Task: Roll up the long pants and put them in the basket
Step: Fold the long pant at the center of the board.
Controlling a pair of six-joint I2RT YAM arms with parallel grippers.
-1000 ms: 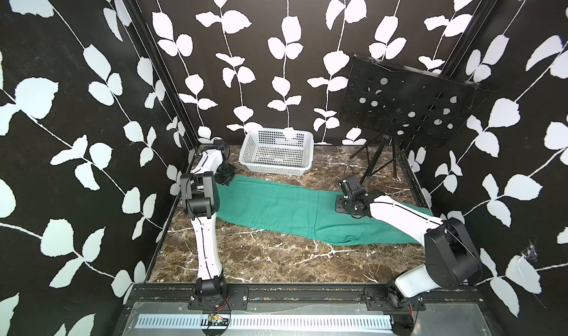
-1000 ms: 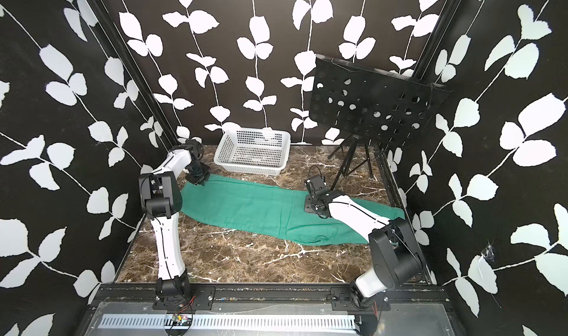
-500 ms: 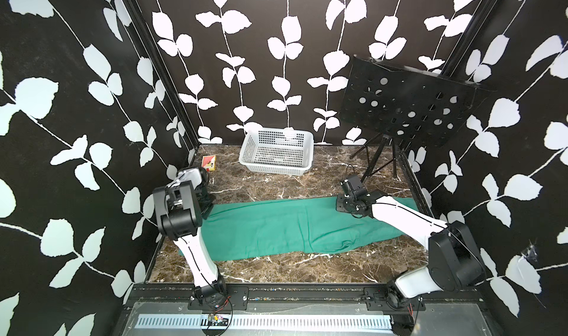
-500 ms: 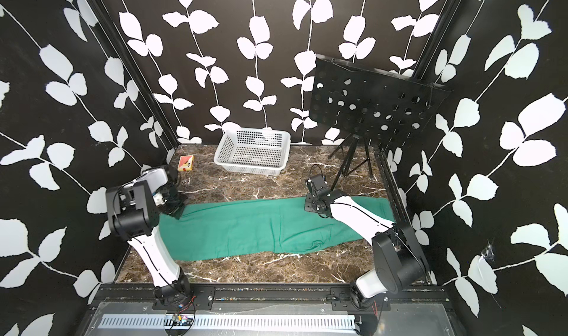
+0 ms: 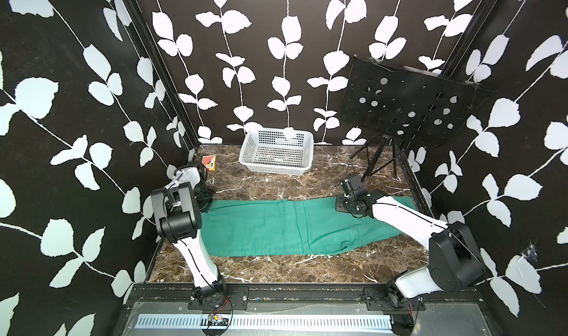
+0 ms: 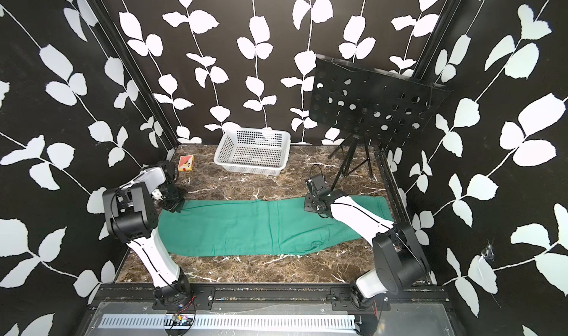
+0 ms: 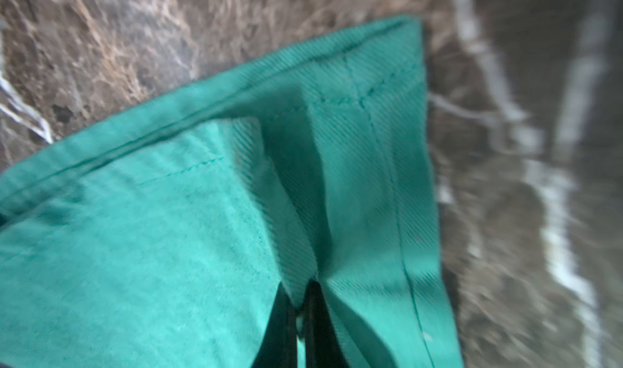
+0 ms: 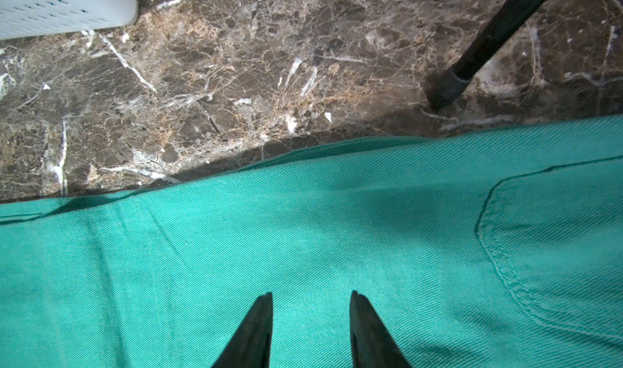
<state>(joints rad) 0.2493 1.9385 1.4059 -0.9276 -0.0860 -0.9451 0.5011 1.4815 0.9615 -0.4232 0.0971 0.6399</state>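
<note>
In both top views, the soft teal-green cotton long pants [image 5: 292,226] lie stretched flat across the brown marble tabletop [image 5: 276,266], well in front of the white perforated plastic basket [image 5: 246,157]. The left gripper [image 5: 206,204] sits at their far hem corner. The right gripper [image 6: 310,205] hangs over the far edge towards the waist.

From the left wrist, that gripper [image 7: 298,302] is clenched on a pinched ridge of cloth just inside the stitched hem.

From the right wrist, the prongs [image 8: 310,294] stand apart over the fabric beside a sewn patch pocket [image 8: 556,248], grasping nothing. They don't touch it.

To my eye the cloth is light and limp, with no stiffness. It would likely sag when lifted and slide on the polished stone. The hem edge looks the place to hold, at both corners, so the roll starts square.
</note>
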